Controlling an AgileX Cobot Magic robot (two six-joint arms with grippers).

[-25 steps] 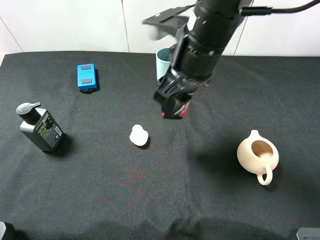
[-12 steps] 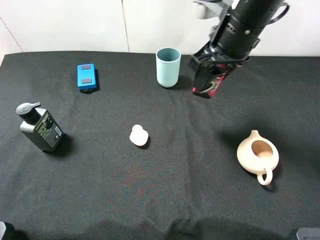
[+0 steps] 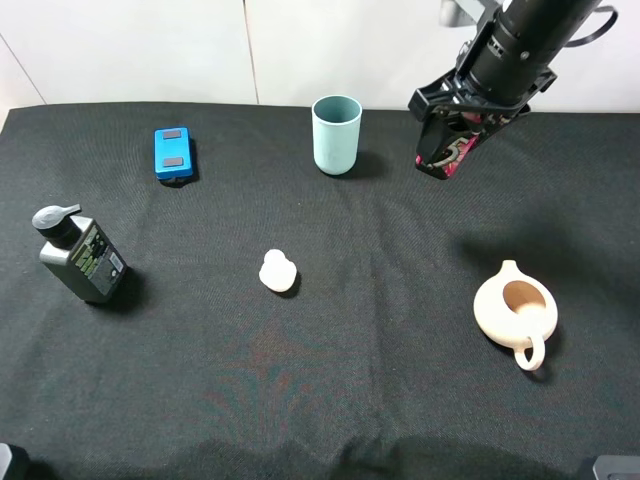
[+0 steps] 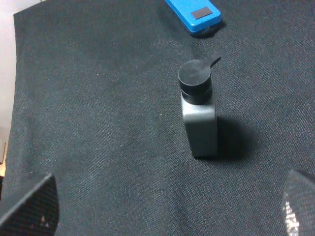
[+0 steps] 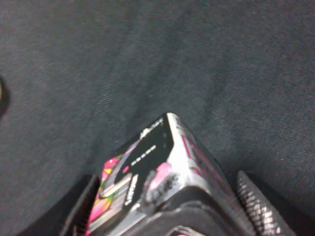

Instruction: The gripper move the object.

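Observation:
My right gripper (image 3: 447, 150) is shut on the object (image 3: 448, 155), a small black box with red-pink graphics, held above the black cloth to the right of the teal cup (image 3: 336, 134). In the right wrist view the object (image 5: 147, 172) fills the space between my right gripper's fingers (image 5: 256, 204), its shiny wrap showing. My left gripper (image 4: 167, 206) is open and empty, with its two fingertips (image 4: 29, 209) at the corners of the left wrist view, near the grey pump bottle (image 4: 198, 110).
A grey pump bottle (image 3: 80, 255) stands at the left. A blue flat box (image 3: 173, 153) lies at the back left. A small white figure (image 3: 277, 271) sits mid-table. A beige jug (image 3: 515, 310) stands at the right.
My right gripper has carried the object from the middle of the table, beside the white figure, to the back right, past the teal cup. The left arm has not moved.

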